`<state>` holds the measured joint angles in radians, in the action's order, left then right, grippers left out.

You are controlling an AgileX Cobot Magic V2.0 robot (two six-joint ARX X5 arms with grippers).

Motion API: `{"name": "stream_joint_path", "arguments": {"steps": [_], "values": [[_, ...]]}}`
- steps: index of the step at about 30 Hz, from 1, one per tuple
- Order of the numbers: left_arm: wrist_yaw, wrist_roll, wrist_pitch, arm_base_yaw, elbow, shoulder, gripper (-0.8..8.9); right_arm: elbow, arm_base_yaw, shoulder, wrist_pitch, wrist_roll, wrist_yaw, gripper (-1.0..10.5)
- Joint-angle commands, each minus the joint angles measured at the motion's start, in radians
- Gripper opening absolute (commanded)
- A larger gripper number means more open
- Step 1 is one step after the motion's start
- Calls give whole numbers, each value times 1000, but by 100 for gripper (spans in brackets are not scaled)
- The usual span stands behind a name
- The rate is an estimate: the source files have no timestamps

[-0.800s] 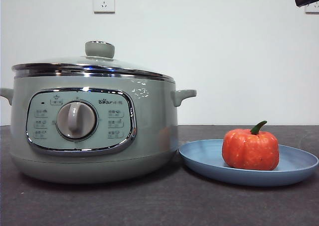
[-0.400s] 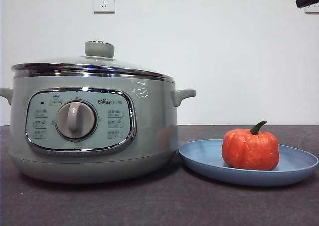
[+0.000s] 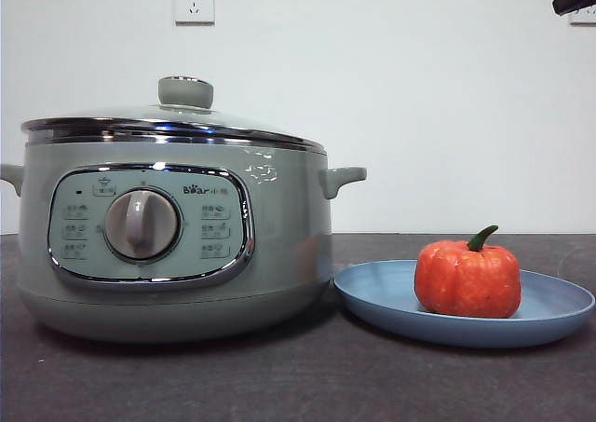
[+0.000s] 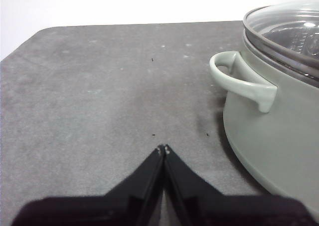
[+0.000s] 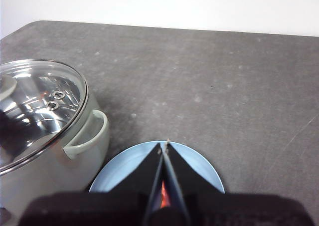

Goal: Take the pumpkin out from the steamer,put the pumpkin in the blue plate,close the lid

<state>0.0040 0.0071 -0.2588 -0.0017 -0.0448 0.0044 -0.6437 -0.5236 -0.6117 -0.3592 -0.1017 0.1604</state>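
Pressing their black tapered tips together, the left gripper's (image 4: 163, 148) jaws hold nothing and hang over bare table (image 4: 99, 96), a dark grey, finely speckled matte surface. Beside them stands the steamer (image 4: 279, 136), its smooth sage-green wall curving up to a looped side handle and a chrome rim.

The right gripper's (image 5: 164, 145) jaws are likewise pressed together and empty. They hover above the plate (image 5: 117, 173), and a sliver of the orange pumpkin (image 5: 163, 193) shows just under them. In the front view this arm shows only as a black tip at the top right corner.

From the front, the pumpkin (image 3: 467, 278) sits upright on the plate (image 3: 382, 296), squat and ribbed, with a rough orange-red skin. Its short axis is vertical; the curved dark green stem rises from the top and leans to the right. The plate is round, shallow, matte light blue, and its rim lies just beside the steamer's (image 3: 279, 245) base.

The lid (image 3: 149, 119) rests closed on the steamer: domed glass in a chrome ring, topped by a pale green knob. Through the glass the right wrist view shows a shiny metal interior. A chrome-framed panel with a round central dial faces the front camera.
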Motion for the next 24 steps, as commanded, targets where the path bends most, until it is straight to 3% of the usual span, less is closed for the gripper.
{"name": "stream_joint_path", "arguments": {"steps": [1,4,7,10,15,19,24], "values": [[1,-7,-4,3,14,-3,-3,9,-1,2,6,-9,4,-17],[1,-7,-4,3,14,-3,-3,9,-1,10,-2,107,2,-17],[1,-7,-4,3,14,-3,-3,21,32,84,-43,168,13,-17],[0,-7,-4,3,14,-3,-3,79,124,174,-19,216,-49,-17],[1,-7,-4,3,14,-3,-3,256,320,341,76,216,-216,-17],[1,-7,-4,3,14,-3,-3,415,407,436,191,190,-215,-17],[1,-7,-4,3,14,-3,-3,545,432,486,258,171,-214,-17]]}}
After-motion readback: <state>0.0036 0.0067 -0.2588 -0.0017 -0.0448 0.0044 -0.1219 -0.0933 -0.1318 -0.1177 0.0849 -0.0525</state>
